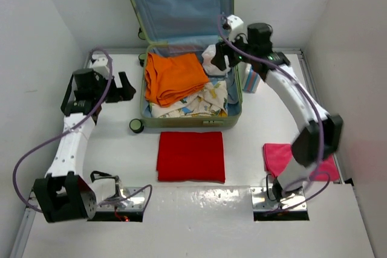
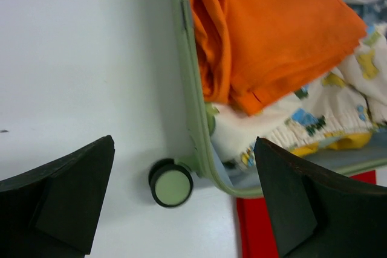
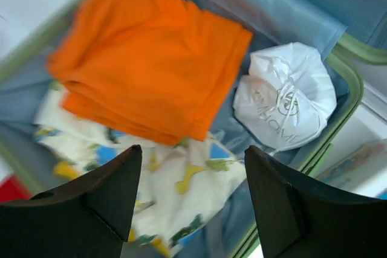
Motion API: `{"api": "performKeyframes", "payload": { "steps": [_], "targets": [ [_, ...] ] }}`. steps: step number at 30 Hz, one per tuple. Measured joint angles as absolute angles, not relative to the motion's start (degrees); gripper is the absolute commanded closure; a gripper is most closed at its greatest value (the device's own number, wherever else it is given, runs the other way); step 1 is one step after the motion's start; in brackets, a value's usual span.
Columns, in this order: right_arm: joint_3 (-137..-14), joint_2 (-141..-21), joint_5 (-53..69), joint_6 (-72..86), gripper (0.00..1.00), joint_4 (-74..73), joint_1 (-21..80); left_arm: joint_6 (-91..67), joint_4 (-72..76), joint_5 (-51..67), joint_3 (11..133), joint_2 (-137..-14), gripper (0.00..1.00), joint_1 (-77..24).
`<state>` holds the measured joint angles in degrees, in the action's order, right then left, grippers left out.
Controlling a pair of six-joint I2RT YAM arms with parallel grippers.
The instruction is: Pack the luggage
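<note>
Near worktop [image 1: 199,216]: red cloth [image 1: 191,156] unpacked. Centre, beyond: luggage [image 1: 192,124] open. At its left wall, left claw [image 1: 126,86] released, empty. Over white bag [image 3: 285,98] inside, right claw [image 3: 193,149] released; a snag on the plastic could drag it out

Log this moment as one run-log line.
task: pack luggage | suitcase: open, holds orange garment, patterned cloth, white bag | left jaws: open, empty, left of suitcase | right jaws: open over suitcase, near white bag | unpacked: red cloth, pink cloth
</note>
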<state>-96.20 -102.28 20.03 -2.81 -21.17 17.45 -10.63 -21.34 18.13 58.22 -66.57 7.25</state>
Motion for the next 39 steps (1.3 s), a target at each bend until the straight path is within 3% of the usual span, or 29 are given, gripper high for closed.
{"api": "performKeyframes", "payload": {
  "steps": [4, 9, 15, 20, 27, 33, 39],
  "targets": [
    [-83.5, -86.2, 20.3, 2.7, 0.39, -19.6, 17.4, -11.0, -22.8, 23.8, 53.7, -61.4, 0.02, 7.4],
    [-57.9, -65.9, 19.6, 12.7, 0.4, -20.6, 16.3, -11.7, -25.6, 32.1, 46.0, -52.9, 0.05, 7.2],
    [-36.7, -53.1, 18.3, 25.2, 0.4, -28.9, 18.9, -18.5, -30.5, 38.8, 36.1, -44.5, 0.05, 2.2],
    [-31.1, -48.3, 17.1, 31.2, 0.39, -29.9, 18.9, -22.7, -35.9, 39.5, 31.2, -42.1, 0.06, -0.1],
    [-16.8, -49.8, 15.4, 40.1, 0.38, -22.3, 20.8, -26.3, -39.7, 32.5, 29.6, -48.6, 0.11, -2.4],
    [-14.7, -50.7, 9.2, 44.6, 0.37, -15.4, 26.9, -28.9, -41.7, 26.1, 29.5, -56.1, 0.13, -3.0],
    [-13.7, -56.1, 4.9, 48.9, 0.35, -6.7, 32.6, -30.1, -42.1, 24.4, 29.5, -57.0, 0.07, -3.1]
  ]
}}
